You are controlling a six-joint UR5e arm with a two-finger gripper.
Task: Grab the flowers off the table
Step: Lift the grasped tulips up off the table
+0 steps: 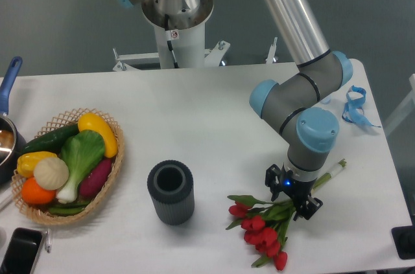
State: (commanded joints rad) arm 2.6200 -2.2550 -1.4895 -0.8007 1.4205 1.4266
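Observation:
The flowers point(262, 234), red tulips with green leaves, lie on the white table point(207, 112) near its front right. Their pale stems point(332, 173) run up and to the right. My gripper point(290, 193) points straight down over the stems just above the leaves. Its black fingers point(272, 175) stand on either side of the stems with a gap between them, so it looks open. The part of the stems right under the gripper is hidden.
A dark ribbed cylinder vase point(170, 192) stands left of the flowers. A wicker basket point(114, 157) of vegetables sits at the left, with a pan point(6, 135) and a phone point(19, 249) beyond it. A blue ribbon point(353, 105) lies at the right edge.

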